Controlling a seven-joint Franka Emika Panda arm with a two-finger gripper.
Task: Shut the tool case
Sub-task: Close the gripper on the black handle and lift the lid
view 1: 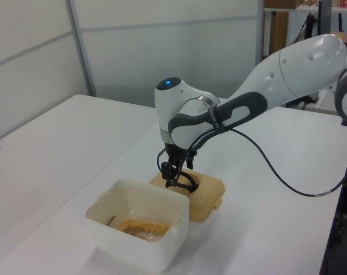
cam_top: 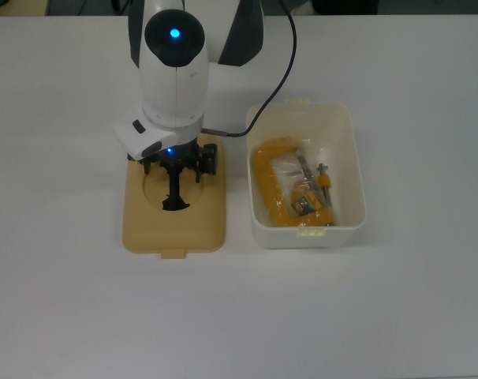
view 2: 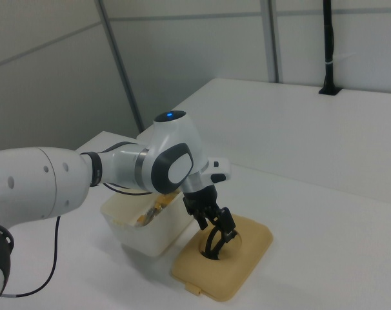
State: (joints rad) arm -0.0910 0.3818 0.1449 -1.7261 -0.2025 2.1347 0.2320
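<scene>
The tool case's white box stands uncovered at the top view's right, with a yellow clamp lying inside it. Beside it on the top view's left, its tan lid lies flat on the table. The lid's black handle stands up in the round recess. My gripper is down at the far end of that handle, open, with a finger on either side of it. In the left view the gripper reaches the handle just behind the box. The right view shows the gripper low over the lid.
A black cable trails from the arm over the table behind the box. White table surface spreads around both parts. A second white table adjoins in the left view. A black post stands far back in the right view.
</scene>
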